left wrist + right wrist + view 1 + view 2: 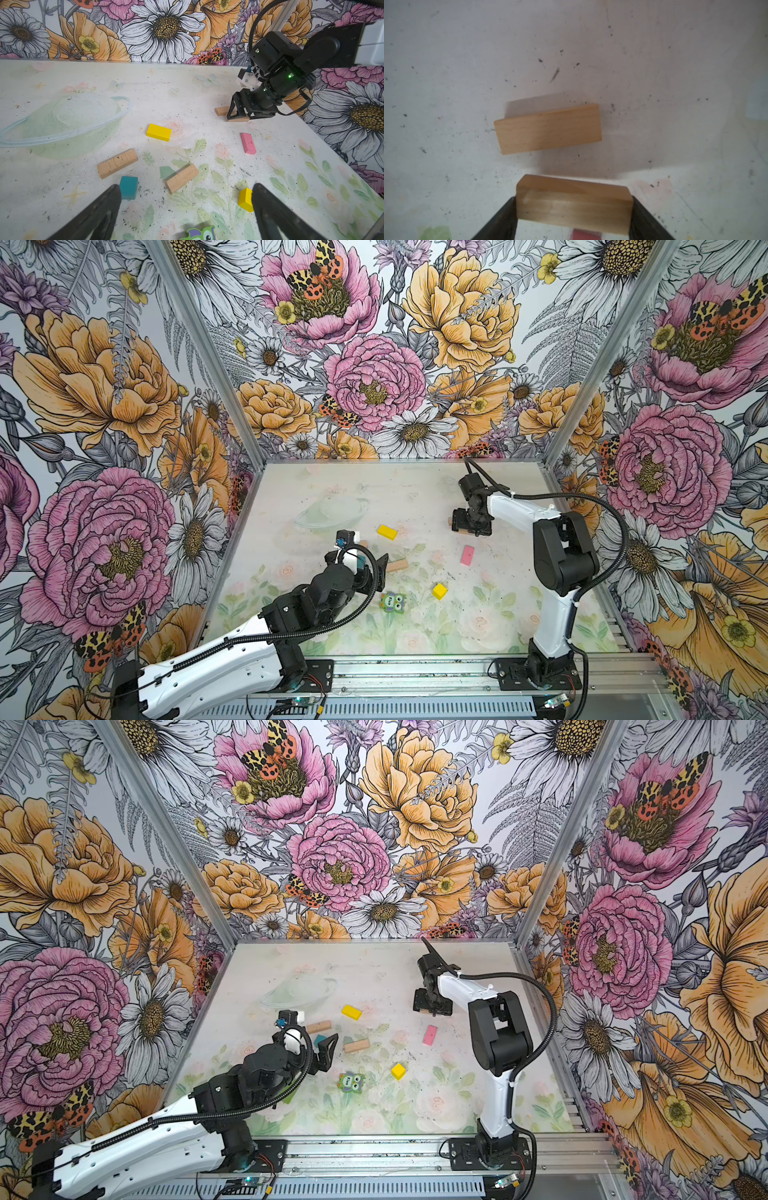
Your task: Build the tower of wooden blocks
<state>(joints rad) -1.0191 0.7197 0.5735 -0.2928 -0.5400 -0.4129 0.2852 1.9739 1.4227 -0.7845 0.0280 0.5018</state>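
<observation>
Within the right claw (573, 204), one smooth, pale-grained tan bar (574, 212)

White link shells (216, 680), black joint housings (565, 556), ribbed black cable conduits (582, 496), black triangular fingers (99, 212), small green status lights (289, 76).

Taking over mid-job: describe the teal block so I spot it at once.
Find the left gripper, open above the table's middle-left. The teal block lies flat on the table right beside one of its fingers, a plain tan bar just farther back. It is the only teal piece, squarer than that bar.
</observation>
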